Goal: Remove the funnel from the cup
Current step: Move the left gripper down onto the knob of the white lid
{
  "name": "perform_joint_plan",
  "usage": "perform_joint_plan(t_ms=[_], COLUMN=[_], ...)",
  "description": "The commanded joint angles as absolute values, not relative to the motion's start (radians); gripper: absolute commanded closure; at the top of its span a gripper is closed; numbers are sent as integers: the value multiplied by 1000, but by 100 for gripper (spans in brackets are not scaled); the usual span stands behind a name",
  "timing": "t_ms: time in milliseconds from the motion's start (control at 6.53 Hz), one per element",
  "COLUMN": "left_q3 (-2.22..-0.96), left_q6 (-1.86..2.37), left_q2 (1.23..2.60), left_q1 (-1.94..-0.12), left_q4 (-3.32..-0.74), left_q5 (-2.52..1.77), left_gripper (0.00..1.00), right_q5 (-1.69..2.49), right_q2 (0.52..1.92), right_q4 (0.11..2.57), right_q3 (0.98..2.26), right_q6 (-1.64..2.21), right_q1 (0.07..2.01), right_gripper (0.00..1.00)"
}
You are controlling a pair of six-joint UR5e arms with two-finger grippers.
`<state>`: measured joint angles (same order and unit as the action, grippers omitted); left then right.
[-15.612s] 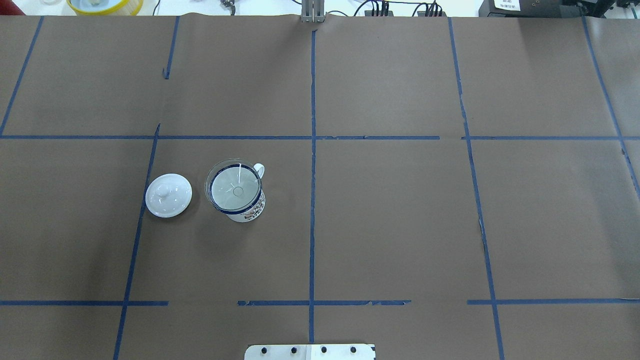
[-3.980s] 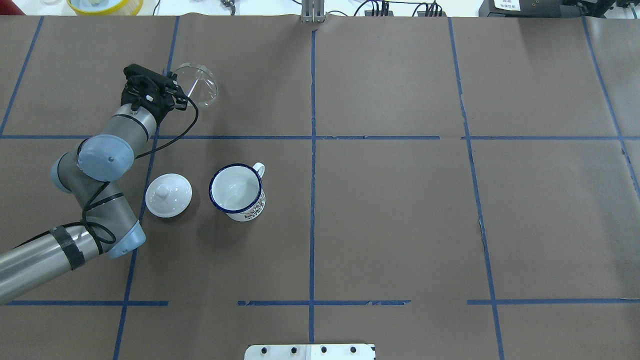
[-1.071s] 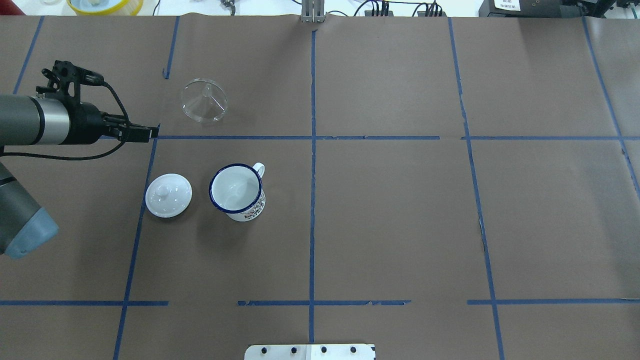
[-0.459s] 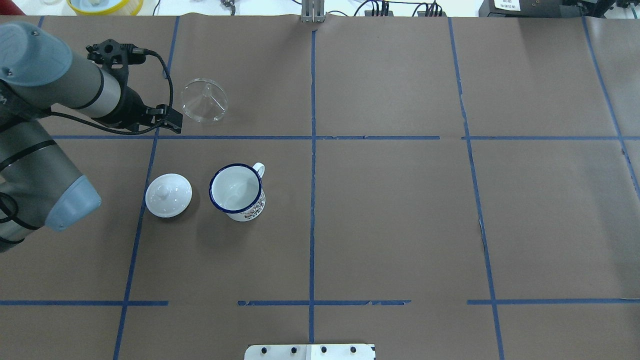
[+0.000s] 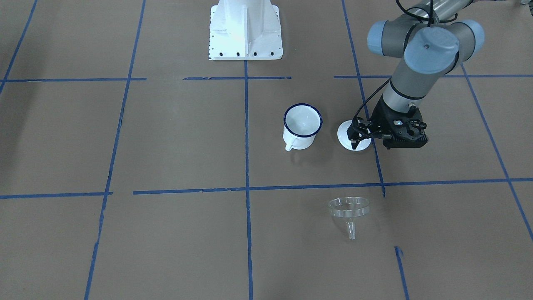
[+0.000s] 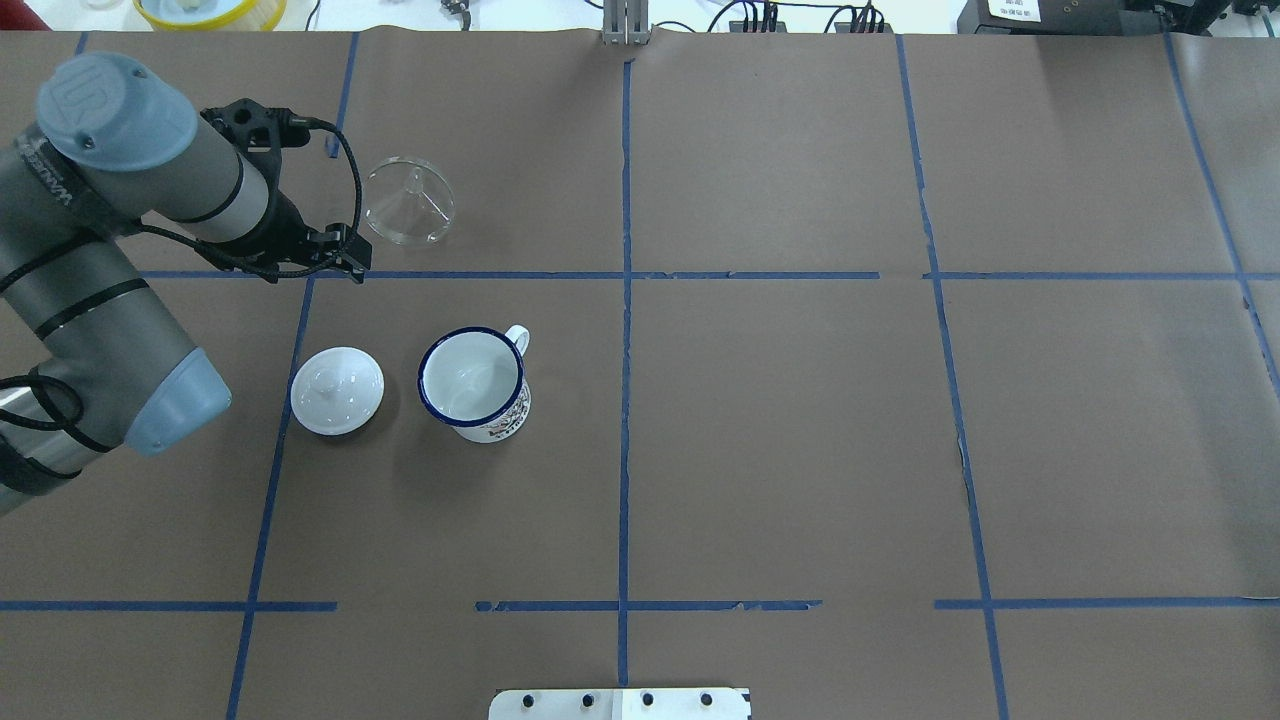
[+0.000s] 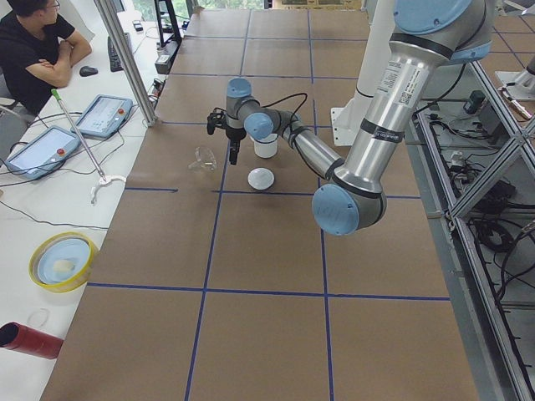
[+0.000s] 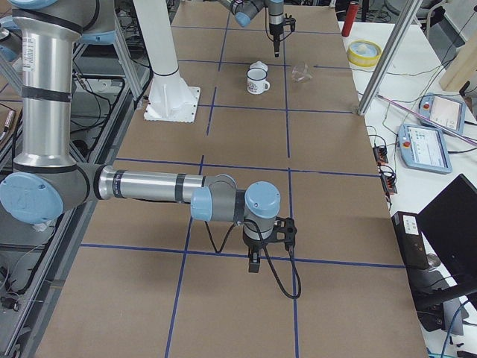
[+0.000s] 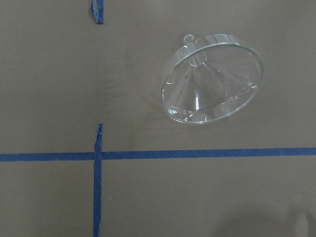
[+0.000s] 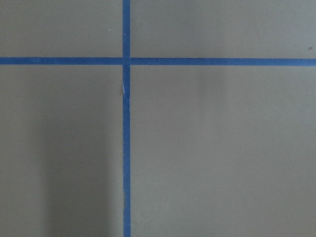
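Cup: the cup stands empty, the lid just beside it.
Left end effector: the left end effector hovers beyond them over the counter; spread or pressed together, I cannot tell.
Funnel: the funnel lies on its side, farther out and to the robot's right, apart; its spout points away from the robot.
Nearer arm: the left; the right end effector is well apart, state unclear.
Views: the wrist view shows the funnel's mouth but no fingers.
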<state>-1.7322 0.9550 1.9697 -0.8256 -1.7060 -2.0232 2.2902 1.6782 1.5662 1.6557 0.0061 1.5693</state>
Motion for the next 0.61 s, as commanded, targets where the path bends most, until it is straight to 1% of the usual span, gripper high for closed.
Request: perform_joint_plan(t_ms=[0, 306, 459], left_q3=[-1709, -1721, -1724], left_q6=[963, 972, 1035], left_q2=[1951, 1902, 1888], left_q1=[-801, -786, -744], left_q4=[-1712, -1745, -1764], left_q5=[-2032, -2086, -2083], left_gripper=[0, 0, 0], right_q5=[2290, 2290, 2290], right_q2=[1678, 1678, 1678], right_q4=[1566, 1566, 1566], right_q3=[1657, 1657, 1657], right_q6=[6, 6, 6], right_q1=[1569, 1569, 1569], right_gripper=[0, 0, 0])
